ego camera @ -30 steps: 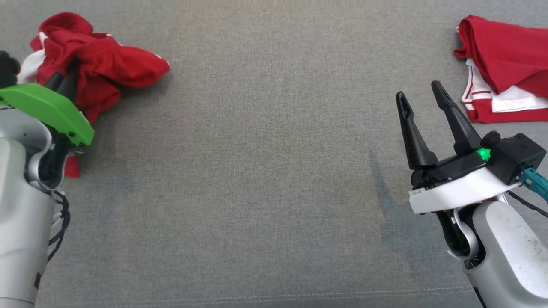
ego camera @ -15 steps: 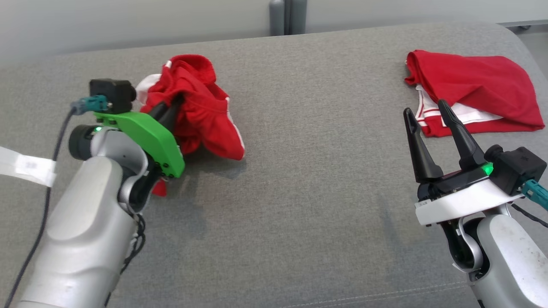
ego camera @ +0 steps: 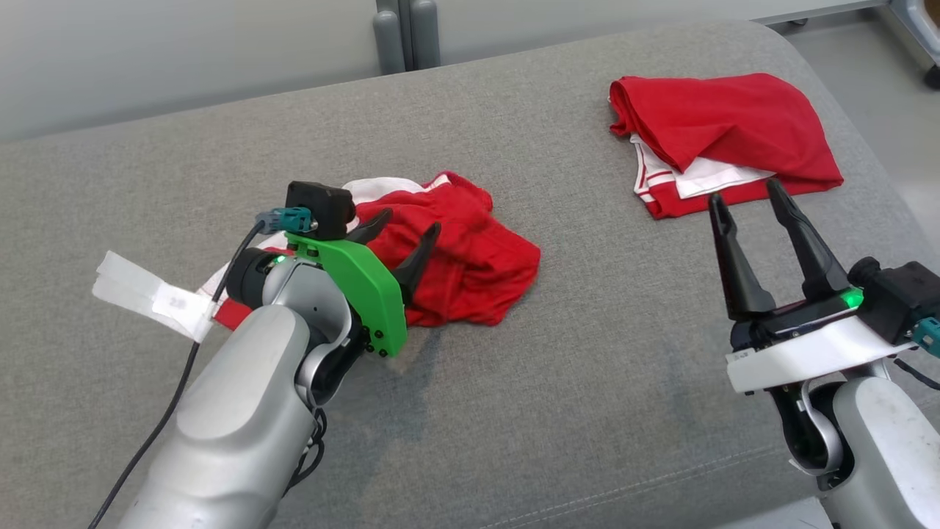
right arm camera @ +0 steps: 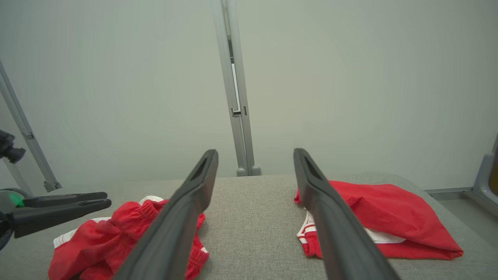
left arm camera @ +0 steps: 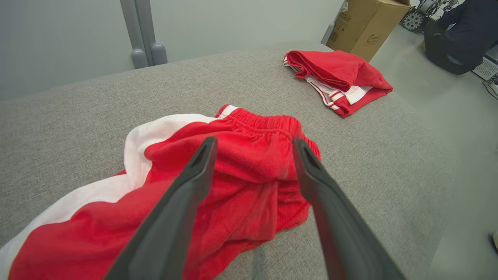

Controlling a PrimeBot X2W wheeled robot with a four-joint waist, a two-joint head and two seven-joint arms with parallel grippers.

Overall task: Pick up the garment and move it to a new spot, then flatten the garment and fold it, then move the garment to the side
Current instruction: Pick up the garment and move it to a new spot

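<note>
Grey upholstered surface before a plain pale wall

The wide surface [ego camera: 587, 367], covered in coarse grey fabric with a stitched seam near its front edge, stands against a pale grey-green wall [right arm camera: 116, 77] split by a slim metal upright [right arm camera: 233, 97]. A cardboard box [left arm camera: 367, 25] sits on the smooth grey floor [left arm camera: 447, 116] beyond.

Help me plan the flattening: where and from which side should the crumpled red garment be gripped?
Probably its elastic waistband: a thick gathered edge lying uppermost on the crumpled garment. Come from above with the open left gripper, aimed at it.
</note>
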